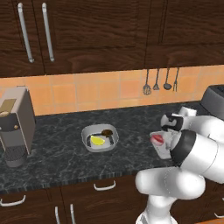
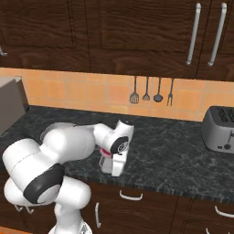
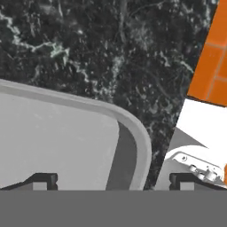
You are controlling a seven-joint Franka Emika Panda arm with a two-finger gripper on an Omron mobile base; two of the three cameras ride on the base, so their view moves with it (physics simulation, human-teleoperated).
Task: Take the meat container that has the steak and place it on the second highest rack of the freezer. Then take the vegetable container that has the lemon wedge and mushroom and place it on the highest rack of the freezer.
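On the dark marble counter (image 1: 57,153), about midway between its front edge and the tiled wall, sits the vegetable container (image 1: 100,138), a squarish grey tray. Inside it the lemon wedge (image 1: 97,141) lies toward the front and the mushroom (image 1: 106,132) toward the back. Near the counter's front edge, well to the right of that tray, the meat container (image 1: 160,146) is at the hand, tipped up, with the steak (image 1: 157,139) showing red at its upper end. In the hand view the gripper (image 3: 113,181) has a wide gap between its two dark tips, and the tray's rim and wall pass between them; actual contact cannot be made out.
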